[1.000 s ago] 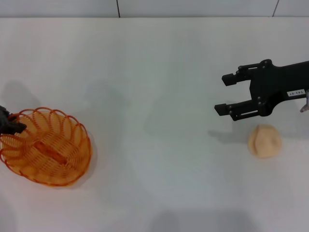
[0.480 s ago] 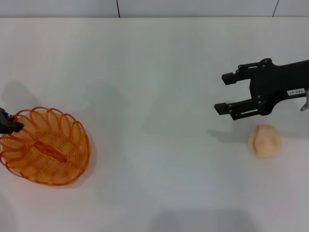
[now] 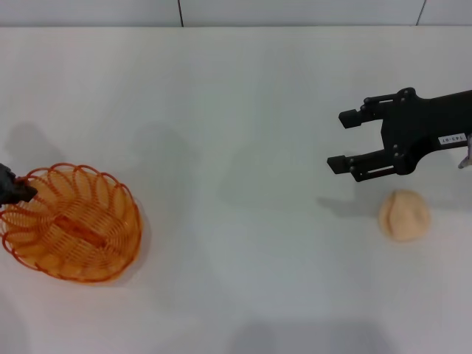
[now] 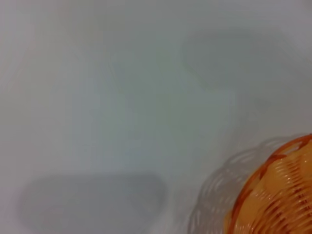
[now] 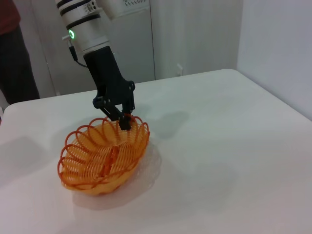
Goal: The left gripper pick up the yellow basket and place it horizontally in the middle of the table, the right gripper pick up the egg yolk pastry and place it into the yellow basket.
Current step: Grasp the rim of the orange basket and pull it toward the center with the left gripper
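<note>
The yellow basket [image 3: 71, 223] is at the left side of the white table [image 3: 236, 103], tilted. My left gripper [image 3: 22, 193] is at its left rim. In the right wrist view that gripper [image 5: 125, 120] is shut on the rim of the basket [image 5: 105, 156], which casts a shadow on the table beside it. The left wrist view catches only an edge of the basket [image 4: 278, 195]. The egg yolk pastry [image 3: 404, 214] lies on the table at the right. Just behind it my right gripper [image 3: 338, 142] hovers open, with nothing between its fingers.
A wall runs along the table's far edge [image 3: 236, 26]. In the right wrist view a person in dark trousers [image 5: 17, 63] stands behind the table, beside grey cabinet doors.
The basket has shifted very slightly to the right in the left gripper's hold. The right gripper and the pastry have not moved.
</note>
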{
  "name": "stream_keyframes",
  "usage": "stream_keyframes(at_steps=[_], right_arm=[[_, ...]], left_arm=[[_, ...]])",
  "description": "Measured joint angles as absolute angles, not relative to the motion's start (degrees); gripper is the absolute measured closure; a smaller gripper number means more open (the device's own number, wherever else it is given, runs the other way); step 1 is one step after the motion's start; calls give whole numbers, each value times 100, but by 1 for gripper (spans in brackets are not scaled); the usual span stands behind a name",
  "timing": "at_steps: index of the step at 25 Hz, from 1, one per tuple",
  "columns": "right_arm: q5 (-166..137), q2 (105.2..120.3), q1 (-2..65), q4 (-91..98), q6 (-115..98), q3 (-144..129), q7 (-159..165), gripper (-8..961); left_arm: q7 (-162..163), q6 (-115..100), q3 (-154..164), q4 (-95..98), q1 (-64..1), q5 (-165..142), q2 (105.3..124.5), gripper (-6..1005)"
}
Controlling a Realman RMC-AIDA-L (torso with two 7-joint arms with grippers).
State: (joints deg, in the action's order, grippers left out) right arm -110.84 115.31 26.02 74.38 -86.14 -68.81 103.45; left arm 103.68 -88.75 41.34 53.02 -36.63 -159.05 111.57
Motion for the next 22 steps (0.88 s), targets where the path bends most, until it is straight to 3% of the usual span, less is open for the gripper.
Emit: stream_keyframes(at_steps=[7,16,22], right_arm=[[-11101,11523,2602,7438,-8614,-6864,10344,188],[-11099,11522,2602,7435,-8586,-6846,10344,188],[-11090,11522,2602,7435,-8573,-6844,10344,188]], left_arm=[[10378,-9073,4156,5336,-3731,-15757,11150,889],[10490,-9649,4086,5410,-3760,-15062,11004,897],[10714,-9974,3776,5688,-3770,-14763,11043,923]])
